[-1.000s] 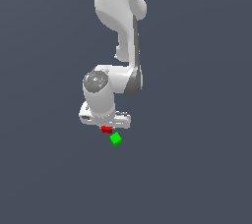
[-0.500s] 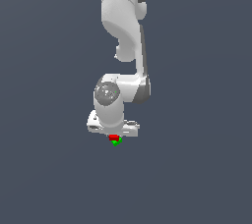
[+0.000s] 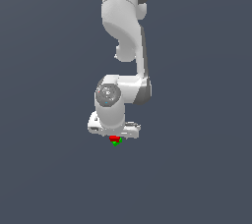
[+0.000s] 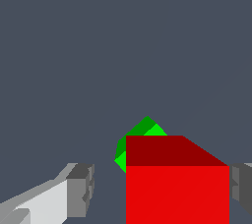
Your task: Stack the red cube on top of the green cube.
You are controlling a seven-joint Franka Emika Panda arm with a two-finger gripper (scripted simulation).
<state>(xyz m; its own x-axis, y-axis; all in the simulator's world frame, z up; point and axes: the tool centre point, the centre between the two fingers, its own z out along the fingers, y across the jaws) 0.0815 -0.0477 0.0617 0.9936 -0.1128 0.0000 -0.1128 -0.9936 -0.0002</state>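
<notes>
Red, small rigid plastic-looking cube [image 4: 177,188], likely light, sits between the white hand's [image 3: 114,136] fingers; grip uncertain, above the bright green cube [image 4: 140,137].

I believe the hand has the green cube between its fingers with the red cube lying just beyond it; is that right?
Not quite: the colours are swapped. The wrist view shows the red cube between the fingers of the hand, with the green cube lying just beyond it.
</notes>
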